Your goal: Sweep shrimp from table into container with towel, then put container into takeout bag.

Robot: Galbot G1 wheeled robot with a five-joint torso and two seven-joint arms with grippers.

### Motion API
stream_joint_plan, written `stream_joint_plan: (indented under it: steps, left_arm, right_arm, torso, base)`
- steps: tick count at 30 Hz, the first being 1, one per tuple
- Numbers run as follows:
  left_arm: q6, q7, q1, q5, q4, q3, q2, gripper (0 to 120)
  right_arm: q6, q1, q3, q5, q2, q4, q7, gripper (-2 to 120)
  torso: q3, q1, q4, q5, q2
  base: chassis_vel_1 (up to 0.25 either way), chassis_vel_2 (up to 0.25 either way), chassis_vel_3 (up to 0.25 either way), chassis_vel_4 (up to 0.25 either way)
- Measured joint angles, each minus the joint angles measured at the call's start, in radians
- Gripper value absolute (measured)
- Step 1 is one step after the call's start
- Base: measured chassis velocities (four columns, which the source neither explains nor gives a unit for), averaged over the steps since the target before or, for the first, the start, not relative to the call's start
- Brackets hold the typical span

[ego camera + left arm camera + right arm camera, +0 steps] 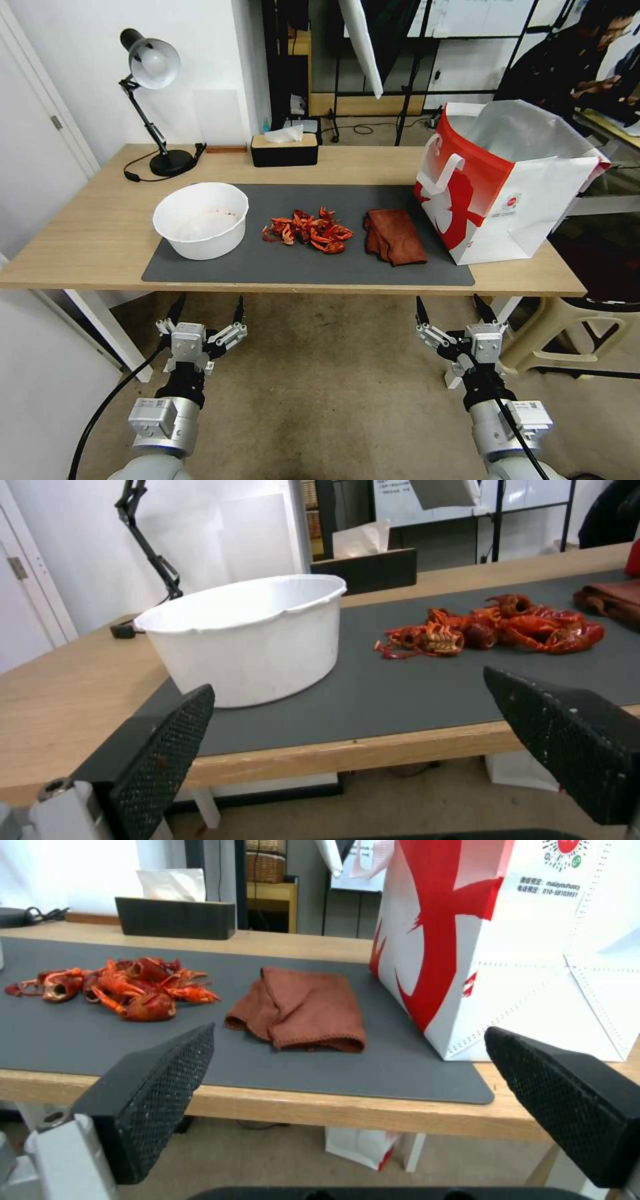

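A heap of red-orange shrimp (307, 230) (493, 627) (117, 985) lies mid-mat on the wood-top table (87, 233). Left of it stands the round white container (201, 219) (247, 635), upright. The rust-brown towel (393, 236) (300, 1010) lies folded to the right of the heap, and beyond it stands the red-and-white takeout bag (500, 187) (507, 940), mouth open. My left gripper (205, 315) hangs open higher than the table's front edge, before the container. My right gripper (455, 312) hangs open at the same height, before the towel and bag. Neither holds anything.
A desk lamp (152, 100) stands at the table's back left and a black tissue box (284, 148) at the back middle. The dark grey mat (267, 267) spans the table's middle. A beige stool (573, 333) sits by the table's right end. Carpet floor lies below the grippers.
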Motion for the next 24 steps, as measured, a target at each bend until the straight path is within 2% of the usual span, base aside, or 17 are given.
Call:
stream_joint_plan:
  steps: [16,19,20,22,24]
  left_arm:
    - [0.009,-0.004,-0.004,-0.013,0.000,0.000,0.010,100]
    - [0.092,-0.041,-0.045,-0.120,-0.017,-0.002,0.087,100]
    - [0.092,-0.041,-0.045,-0.120,-0.017,-0.002,0.087,100]
    - [0.134,-0.060,-0.067,-0.176,-0.026,-0.003,0.137,100]
    - [0.136,-0.061,-0.069,-0.180,-0.026,-0.003,0.141,100]
  right_arm:
    - [-0.012,0.001,-0.001,0.000,0.000,0.002,-0.001,100]
    - [-0.116,0.009,-0.016,-0.003,-0.004,0.024,-0.020,100]
    - [-0.116,0.009,-0.016,-0.003,-0.004,0.024,-0.020,100]
    - [-0.175,0.014,-0.025,-0.005,-0.006,0.037,-0.031,100]
    - [-0.179,0.014,-0.024,-0.005,-0.005,0.038,-0.032,100]
  torso:
    - [0.000,0.000,0.0002,-0.0001,0.000]
    - [0.000,0.000,0.0000,-0.0003,0.000]
    - [0.000,0.000,0.0000,-0.0003,0.000]
    - [0.000,0.000,-0.0004,0.0003,0.000]
    - [0.000,0.000,-0.0005,0.0003,0.000]
  base:
    - [0.000,0.000,0.000,0.000]
    - [0.000,0.000,0.000,0.000]
    - [0.000,0.000,0.000,0.000]
    - [0.000,0.000,0.000,0.000]
    - [0.000,0.000,0.000,0.000]
